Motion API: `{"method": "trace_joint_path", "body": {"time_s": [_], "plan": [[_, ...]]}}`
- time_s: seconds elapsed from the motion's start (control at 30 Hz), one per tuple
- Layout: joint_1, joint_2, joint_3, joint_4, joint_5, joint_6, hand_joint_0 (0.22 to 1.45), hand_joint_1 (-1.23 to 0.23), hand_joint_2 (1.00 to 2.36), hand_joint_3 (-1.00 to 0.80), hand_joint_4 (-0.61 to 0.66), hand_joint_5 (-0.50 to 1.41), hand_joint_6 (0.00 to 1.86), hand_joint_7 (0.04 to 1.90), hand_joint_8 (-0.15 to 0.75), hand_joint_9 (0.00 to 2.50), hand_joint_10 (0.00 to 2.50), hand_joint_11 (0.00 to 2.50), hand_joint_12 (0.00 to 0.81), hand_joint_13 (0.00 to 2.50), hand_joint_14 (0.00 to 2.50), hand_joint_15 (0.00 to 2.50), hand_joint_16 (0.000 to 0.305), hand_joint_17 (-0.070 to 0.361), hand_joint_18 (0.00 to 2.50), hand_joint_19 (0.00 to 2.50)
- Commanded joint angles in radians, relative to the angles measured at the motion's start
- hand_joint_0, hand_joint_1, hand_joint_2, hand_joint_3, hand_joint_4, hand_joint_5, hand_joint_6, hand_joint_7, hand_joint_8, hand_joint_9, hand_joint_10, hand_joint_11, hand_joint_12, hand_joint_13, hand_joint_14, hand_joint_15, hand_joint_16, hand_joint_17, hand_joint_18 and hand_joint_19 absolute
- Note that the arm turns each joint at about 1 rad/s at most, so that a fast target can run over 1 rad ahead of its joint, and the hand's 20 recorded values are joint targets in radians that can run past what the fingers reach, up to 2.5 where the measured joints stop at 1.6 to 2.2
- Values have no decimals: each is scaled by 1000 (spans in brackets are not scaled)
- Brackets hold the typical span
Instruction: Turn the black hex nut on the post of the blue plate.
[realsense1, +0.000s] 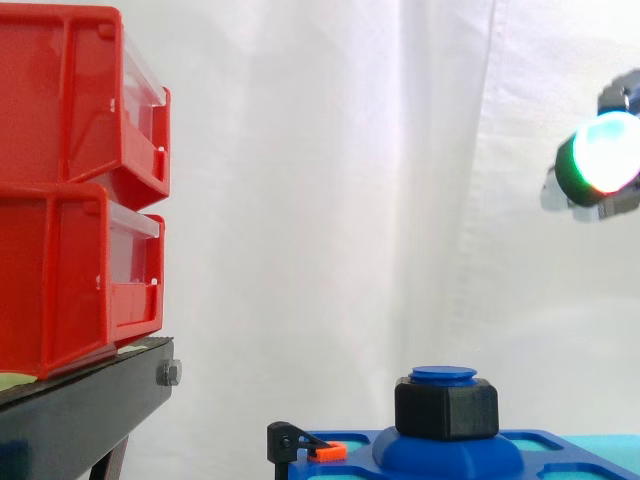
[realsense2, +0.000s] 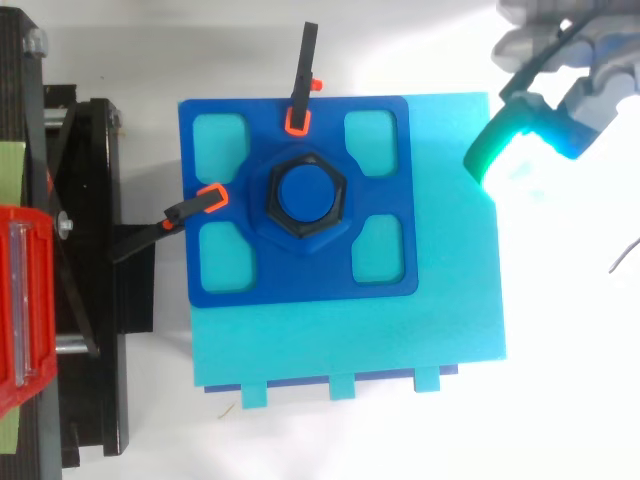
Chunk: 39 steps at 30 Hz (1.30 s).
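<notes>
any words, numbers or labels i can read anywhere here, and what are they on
None: no word, number, label or sign shows on the red bins, the blue plate, the black nut or the hand.

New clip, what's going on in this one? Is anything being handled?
Nothing is being handled. The robot hand hangs high and to the right of the work, clear of everything. The black hex nut sits on the post of the blue plate, and nothing touches it. Two black-and-orange clamps grip the plate, which lies on a cyan base.
</notes>
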Motion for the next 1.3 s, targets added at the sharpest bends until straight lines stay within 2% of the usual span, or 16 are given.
{"method": "trace_joint_path", "body": {"time_s": [0.0,0.17,0.53,0.93,1.23,1.27], "plan": [[0,0,-12,2,4,308,419,-458,1000,-500,112,-205,501,654,217,188,0,0,374,0,0,0,64,145,0,16],[0,2,-12,2,4,327,419,-446,1000,-500,117,-218,501,633,204,100,0,0,375,0,0,0,65,147,0,14],[0,0,-12,4,2,305,420,-442,1000,-500,33,-227,501,601,167,0,0,0,361,0,0,9,65,146,0,24],[0,0,-12,4,2,305,426,-443,1000,-500,7,-230,500,525,156,0,0,0,352,0,1,0,63,143,0,22],[-1,0,-12,4,2,305,435,-453,1000,-500,17,-226,501,587,147,0,0,0,347,0,1,0,61,137,0,15],[0,0,-12,5,2,305,440,-460,1000,-500,7,-225,500,533,146,0,0,0,344,0,0,0,60,136,0,17]]}}
